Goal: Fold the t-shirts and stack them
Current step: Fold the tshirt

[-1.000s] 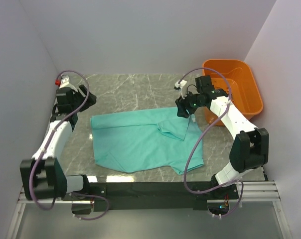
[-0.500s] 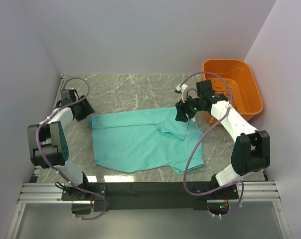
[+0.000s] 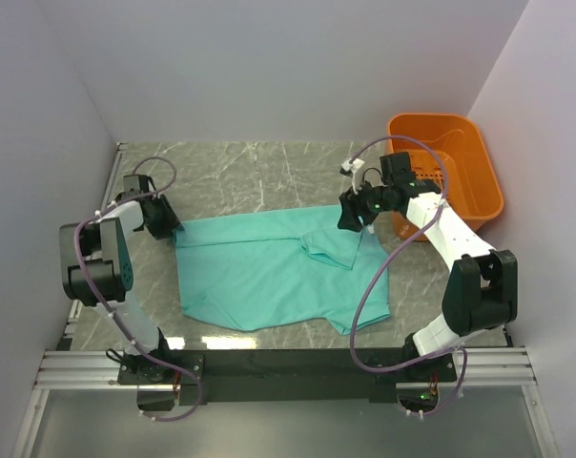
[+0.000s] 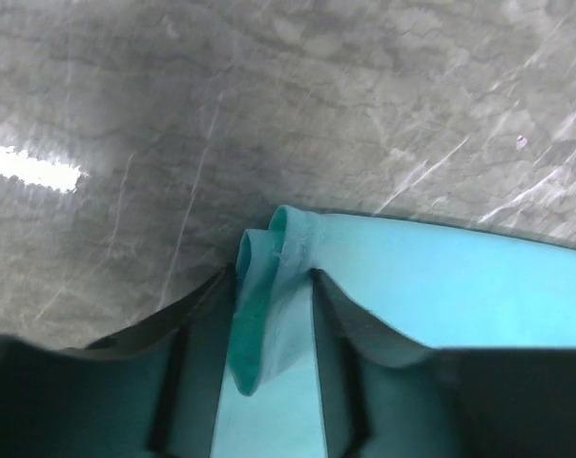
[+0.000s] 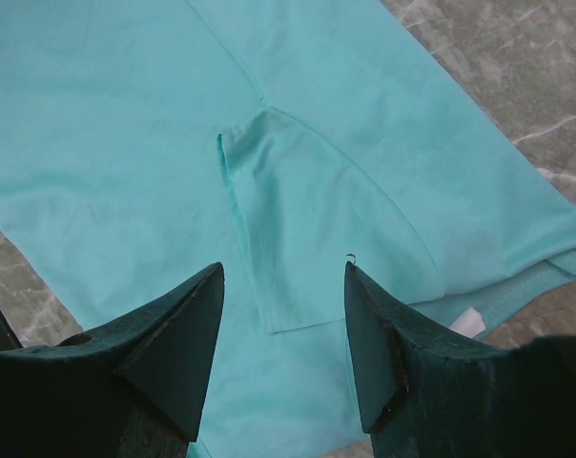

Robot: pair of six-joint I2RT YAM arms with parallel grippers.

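Left gripper (image 4: 274, 281) had its jaws pinched on the ten o'clock corner of the teal t-shirt (image 3: 269, 272), which lay flat on the marble table (image 3: 240, 172), long axis nine to three. Right gripper (image 5: 283, 286) hung with its jaws apart over the folded sleeve (image 5: 307, 219) at two o'clock, and looked the nearer arm for it.

The t-shirt (image 3: 269, 272) lies spread on the middle of the tabletop (image 3: 250, 172), with the basket (image 3: 483, 186) standing behind and to its right in the far right corner. The shirt's far left corner sits bunched between the jaws of the left gripper (image 3: 171, 227). The right gripper (image 3: 350, 221) is over the shirt's far right part, between shirt and basket, its jaws apart above a folded-in sleeve (image 5: 307, 219).
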